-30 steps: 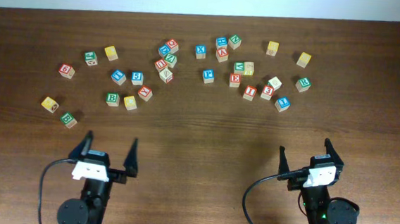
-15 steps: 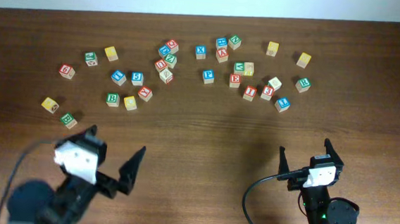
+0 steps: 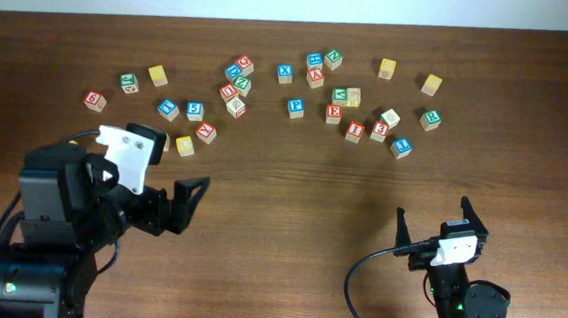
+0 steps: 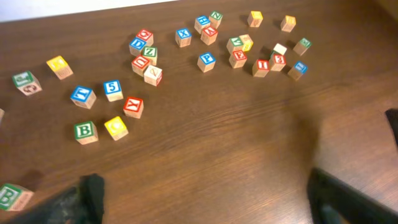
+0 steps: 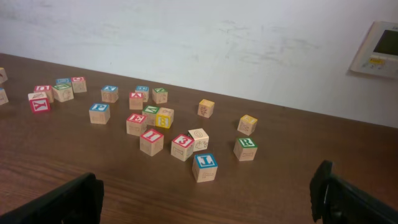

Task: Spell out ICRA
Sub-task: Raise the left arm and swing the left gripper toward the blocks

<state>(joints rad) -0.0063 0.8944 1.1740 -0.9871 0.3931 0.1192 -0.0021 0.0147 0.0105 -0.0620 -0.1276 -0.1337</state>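
Observation:
The red "I" cube (image 3: 355, 130) (image 5: 151, 140) lies in the right cluster. The red "A" cube (image 3: 316, 77) (image 4: 209, 34) is further back, and the green "R" cube (image 3: 429, 119) (image 5: 246, 148) sits to the right. A yellow "C" cube (image 3: 185, 146) (image 4: 116, 127) rests on the left, beside a green "B". My left gripper (image 3: 170, 163) (image 4: 205, 205) hovers open over bare wood just short of the "C", holding nothing. My right gripper (image 3: 433, 215) (image 5: 208, 199) stands open near the front edge, also with nothing in it.
Many other letter and number cubes are scattered across the back half of the table (image 3: 291, 200), including a blue "I" cube (image 5: 205, 166) nearest the right gripper. A white wall (image 5: 199, 37) runs behind the table.
The left arm has risen and swung forward towards the left group of cubes, now covering the green "B" from overhead. The right arm has not moved.

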